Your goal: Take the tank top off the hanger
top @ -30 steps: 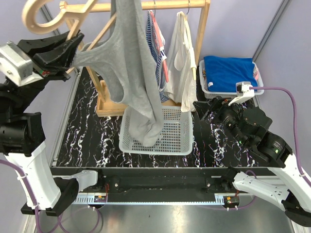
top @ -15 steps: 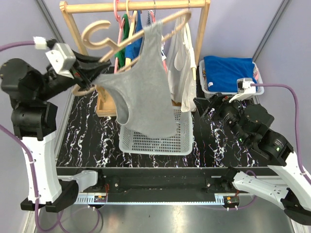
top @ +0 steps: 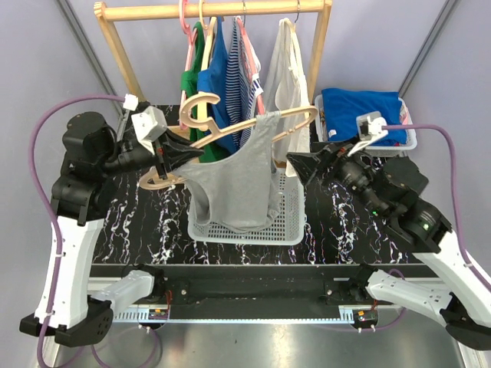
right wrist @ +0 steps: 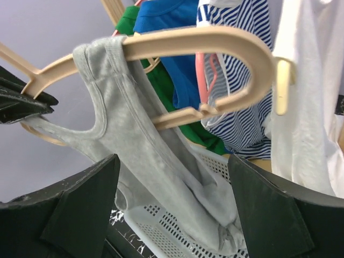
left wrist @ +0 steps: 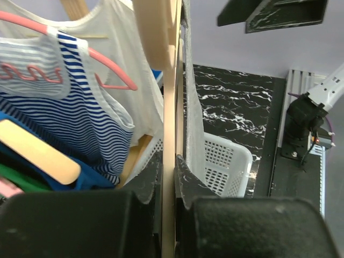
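My left gripper (top: 184,153) is shut on the left end of a wooden hanger (top: 253,123). In the left wrist view the hanger's bar (left wrist: 169,107) runs between the closed jaws of that gripper (left wrist: 168,166). A grey tank top (top: 234,180) hangs from the hanger by both straps, and its hem lies in the white basket (top: 288,226). My right gripper (top: 298,162) is open beside the hanger's right end, apart from it. In the right wrist view the tank top (right wrist: 134,140) and the hanger (right wrist: 215,43) lie beyond the open right gripper (right wrist: 172,158).
A wooden rack (top: 215,9) at the back carries blue, green, striped (top: 244,84) and white (top: 288,84) garments on hangers. A bin with folded blue cloth (top: 360,111) stands at the back right. The basket sits on a black marbled tabletop (top: 130,215).
My left arm has brought the hanger and tank top down and to the right, so the hem now rests in the basket. My right gripper has moved up and left toward the hanger's right end.
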